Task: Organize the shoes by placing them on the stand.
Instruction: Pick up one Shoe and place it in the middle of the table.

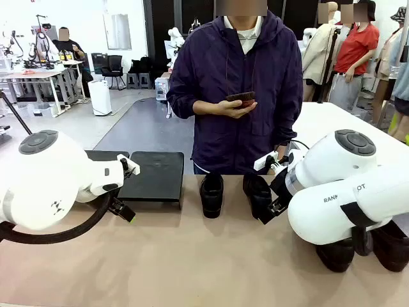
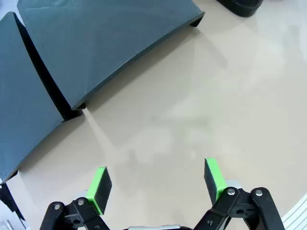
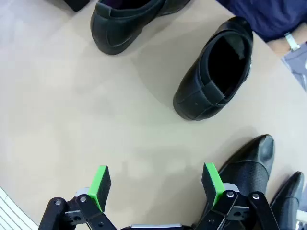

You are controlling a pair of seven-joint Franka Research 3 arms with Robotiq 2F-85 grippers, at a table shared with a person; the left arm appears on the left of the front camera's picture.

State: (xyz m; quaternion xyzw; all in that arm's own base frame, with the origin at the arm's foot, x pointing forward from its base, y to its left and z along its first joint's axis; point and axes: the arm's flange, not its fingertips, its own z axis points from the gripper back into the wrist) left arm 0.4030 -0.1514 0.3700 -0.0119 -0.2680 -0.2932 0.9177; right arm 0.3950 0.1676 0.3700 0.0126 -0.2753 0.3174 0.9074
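Two shoes point(image 1: 211, 194) near right arm point(image 1: 332, 214) — printed "RAN", "OT".

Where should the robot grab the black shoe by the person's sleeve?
Probably from above, at the side wall of the shoe by its opening: one finger of the open right gripper inside, one outside. It stands upright on its sole, opening facing up, so that thin rim fits between the jaws.

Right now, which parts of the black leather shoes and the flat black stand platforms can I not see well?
Front view: right arm covers most of two black leather shoes.
Front view: left arm hides most of the left black platform.
Left wrist view: top edge cuts off one black shoe.
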